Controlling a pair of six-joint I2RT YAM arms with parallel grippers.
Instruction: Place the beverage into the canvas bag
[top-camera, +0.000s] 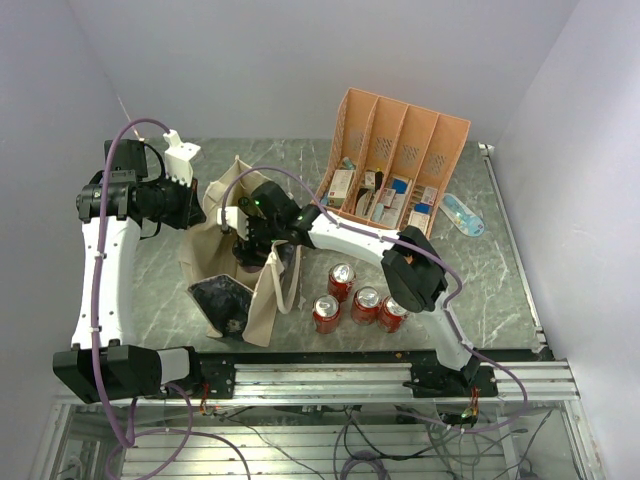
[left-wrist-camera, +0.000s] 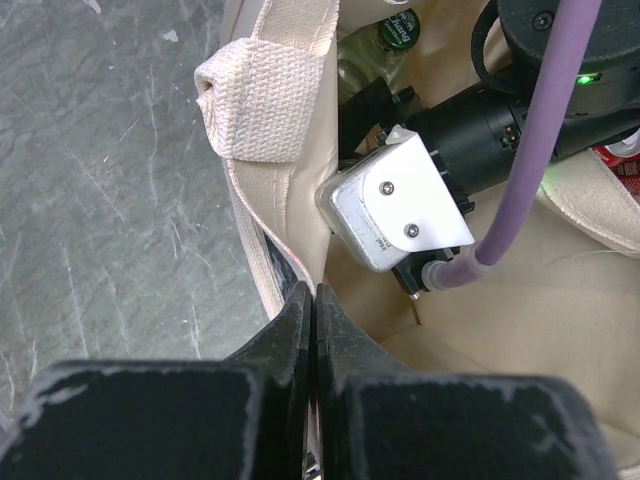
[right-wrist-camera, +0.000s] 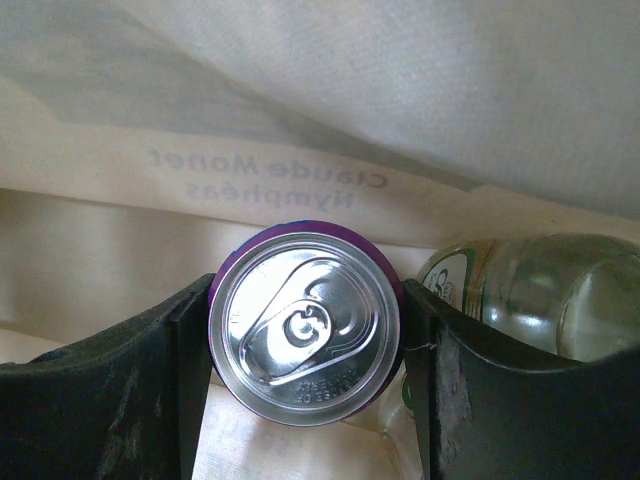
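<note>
Pinching the rim of the canvas bag (top-camera: 203, 252), my left gripper (left-wrist-camera: 313, 298) has its fingers pressed together on the fabric, with a folded handle strap (left-wrist-camera: 258, 110) just ahead of them. My right gripper (right-wrist-camera: 305, 320) is down inside the bag's mouth, its fingers half spread and clamped on either side of the beverage can (right-wrist-camera: 300, 335). The can's silver top faces the wrist camera. Just past that gripper's right-hand finger, a clear glass bottle (right-wrist-camera: 540, 290) lies against the bag's lining. Outside the bag, to the right of the gripper, four red cans (top-camera: 366, 303) stand on the table (top-camera: 500, 280). An orange organizer (top-camera: 400, 150) stands behind them.
</note>
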